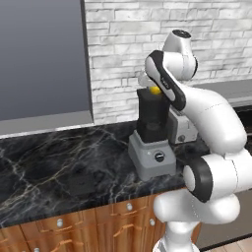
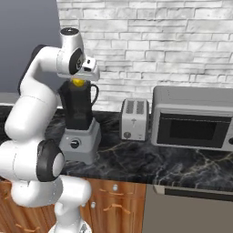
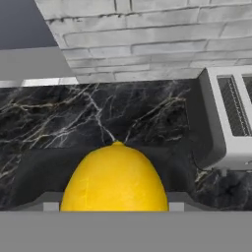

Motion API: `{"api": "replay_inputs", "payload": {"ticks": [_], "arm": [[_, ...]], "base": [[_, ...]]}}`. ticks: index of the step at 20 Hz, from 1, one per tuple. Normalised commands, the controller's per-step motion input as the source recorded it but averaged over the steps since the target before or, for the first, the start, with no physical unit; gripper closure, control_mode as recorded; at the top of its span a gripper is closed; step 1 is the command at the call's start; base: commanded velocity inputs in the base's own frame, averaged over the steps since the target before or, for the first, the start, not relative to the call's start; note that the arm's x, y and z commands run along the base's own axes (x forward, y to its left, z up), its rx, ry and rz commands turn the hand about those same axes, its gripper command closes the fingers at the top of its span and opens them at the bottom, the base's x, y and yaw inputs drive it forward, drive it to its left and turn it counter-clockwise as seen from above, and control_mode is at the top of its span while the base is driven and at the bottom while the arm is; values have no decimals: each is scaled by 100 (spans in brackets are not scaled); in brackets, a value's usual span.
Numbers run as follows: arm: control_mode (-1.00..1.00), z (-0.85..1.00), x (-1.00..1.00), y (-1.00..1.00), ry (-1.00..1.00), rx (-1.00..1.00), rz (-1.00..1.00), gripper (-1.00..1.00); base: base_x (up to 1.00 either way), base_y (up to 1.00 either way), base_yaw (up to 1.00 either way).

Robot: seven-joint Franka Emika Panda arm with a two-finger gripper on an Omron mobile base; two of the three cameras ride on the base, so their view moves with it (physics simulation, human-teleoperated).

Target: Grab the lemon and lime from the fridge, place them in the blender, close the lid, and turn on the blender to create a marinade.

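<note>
Hand view: lemon sits right below the claw, at the blender jar mouth on the table. Claw grip state: cannot tell. Judgement: lemon nearly delivered; lime, lid and knob remain.

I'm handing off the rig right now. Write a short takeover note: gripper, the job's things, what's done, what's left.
Gripper: over the blender jar's open mouth, with the lemon between its fingers; whether it grips or has let go can't be told.
Blender: on the counter, left of the toaster.
Done: lemon brought to the jar.
Left: drop the lemon in, fetch the lime, close the lid, turn the blender on.
</note>
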Motion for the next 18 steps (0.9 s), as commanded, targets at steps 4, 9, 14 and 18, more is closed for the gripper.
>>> {"api": "replay_inputs", "payload": {"ticks": [4,9,14,18], "arm": [[-100,-64,62,11,12,-4,1,100],[-100,-56,29,30,6,-8,0,100],[-100,-46,-54,40,-9,-11,2,100],[-100,-39,-31,35,-2,-11,1,100]], "base": [[0,0,0],[0,0,0],[0,0,0],[0,0,0]]}}
